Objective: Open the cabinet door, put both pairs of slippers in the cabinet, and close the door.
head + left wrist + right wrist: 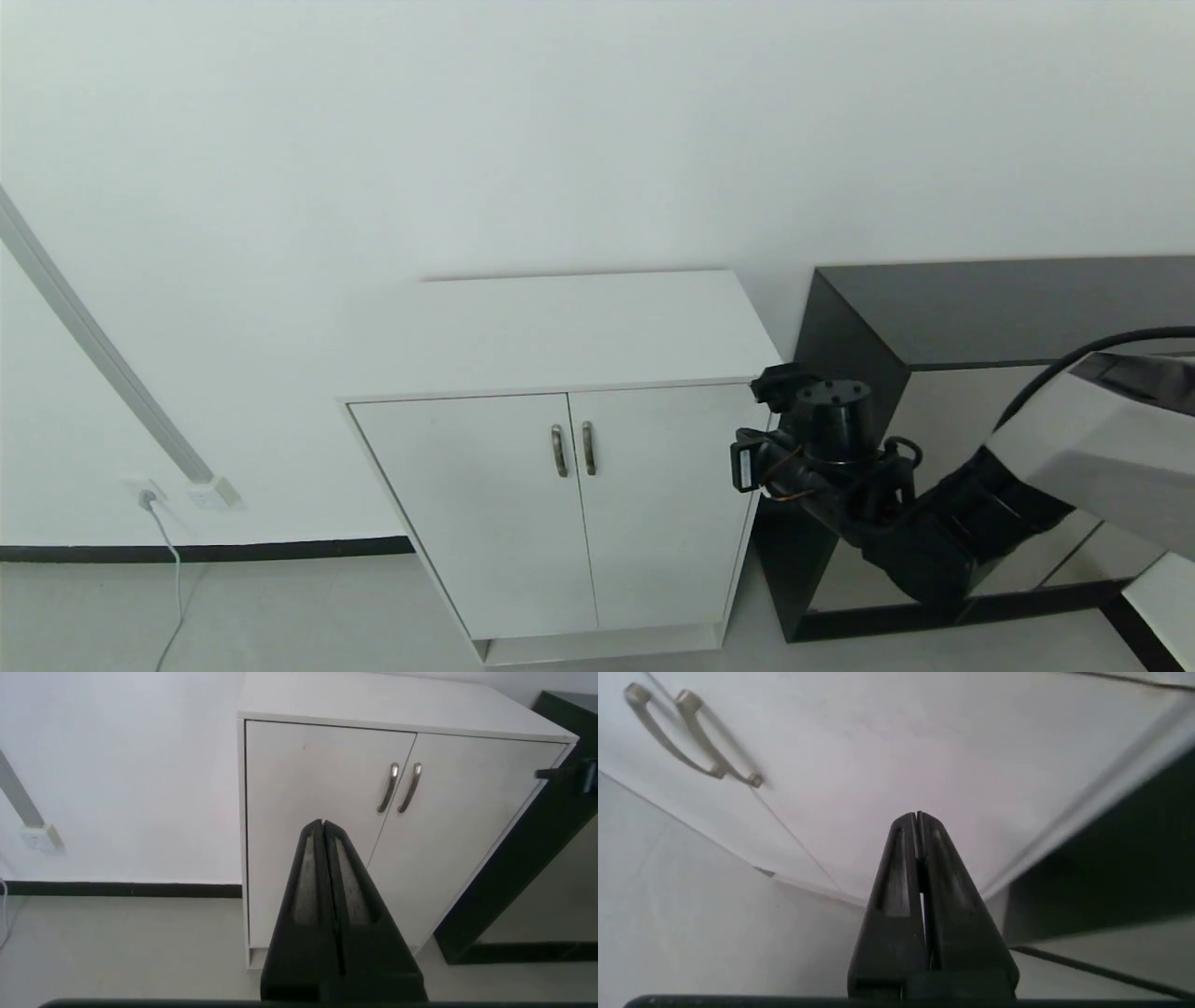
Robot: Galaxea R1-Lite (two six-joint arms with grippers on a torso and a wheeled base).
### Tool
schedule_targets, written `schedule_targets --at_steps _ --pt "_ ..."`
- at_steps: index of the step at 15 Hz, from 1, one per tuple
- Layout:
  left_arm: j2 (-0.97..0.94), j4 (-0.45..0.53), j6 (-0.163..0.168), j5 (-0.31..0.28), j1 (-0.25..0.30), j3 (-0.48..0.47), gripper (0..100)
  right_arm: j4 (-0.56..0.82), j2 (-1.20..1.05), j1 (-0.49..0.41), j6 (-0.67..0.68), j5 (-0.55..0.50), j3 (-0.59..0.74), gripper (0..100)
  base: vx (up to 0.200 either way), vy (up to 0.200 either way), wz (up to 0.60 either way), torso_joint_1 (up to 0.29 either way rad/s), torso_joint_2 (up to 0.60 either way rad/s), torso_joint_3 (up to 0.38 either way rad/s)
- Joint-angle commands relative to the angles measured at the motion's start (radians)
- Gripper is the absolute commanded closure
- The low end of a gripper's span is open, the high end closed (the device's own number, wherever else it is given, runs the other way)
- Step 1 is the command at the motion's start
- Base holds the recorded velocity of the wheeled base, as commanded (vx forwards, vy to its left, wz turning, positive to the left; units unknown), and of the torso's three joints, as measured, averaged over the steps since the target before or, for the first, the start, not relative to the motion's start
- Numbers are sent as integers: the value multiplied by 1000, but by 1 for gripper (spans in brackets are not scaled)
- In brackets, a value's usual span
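A white two-door cabinet (560, 504) stands against the wall with both doors closed. Two metal handles (573, 449) sit side by side at the middle seam. My right arm's wrist (822, 439) is level with the cabinet's upper right corner, just off its right edge. The right gripper (920, 817) is shut with nothing in it, close to the right door (924, 747), whose handles (691, 737) lie off to one side. My left gripper (323, 823) is shut and empty. It is held back from the cabinet (308, 775), facing the left door.
A black sideboard (980, 308) with a mirrored front stands directly right of the cabinet, close to my right arm. A wall socket (145, 493) with a grey cable and a slanted cable duct (93, 355) are on the left. Bare floor (280, 616) lies in front.
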Motion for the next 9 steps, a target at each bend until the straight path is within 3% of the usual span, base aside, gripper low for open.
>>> schedule_targets --at_steps 1,9 --pt "0 0 0 1 1 0 100 -35 -149 -25 -5 -24 143 100 0 0 0 0 0 0" --pt "0 0 -2 1 0 0 100 -34 -508 -65 -7 -45 503 100 0 0 0 0 0 0"
